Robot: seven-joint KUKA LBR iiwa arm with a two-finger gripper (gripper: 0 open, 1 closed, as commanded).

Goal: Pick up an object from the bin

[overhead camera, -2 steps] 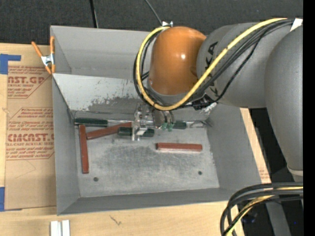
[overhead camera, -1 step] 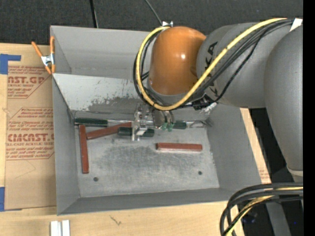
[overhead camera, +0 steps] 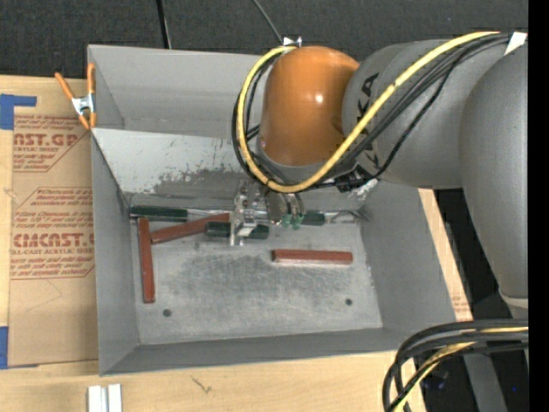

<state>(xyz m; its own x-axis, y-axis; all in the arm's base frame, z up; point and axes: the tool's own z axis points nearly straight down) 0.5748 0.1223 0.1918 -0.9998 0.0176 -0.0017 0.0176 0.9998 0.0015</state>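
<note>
Pincer (overhead camera: 246, 224) low at the centre of the bin (overhead camera: 257, 303), beside a red-brown stick (overhead camera: 182, 232).
Apparently nothing lifted yet; the pincer's opening cannot be told.

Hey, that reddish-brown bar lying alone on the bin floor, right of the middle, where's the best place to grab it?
Probably best to take the reddish-brown bar at mid-length, across its narrow width, coming straight down from above. It lies flat, long axis left to right, with bare bin floor along both long edges.

Red-brown flat bar (overhead camera: 184, 231) lies slanted, its end seemingly under the hand (overhead camera: 247, 225).
</note>
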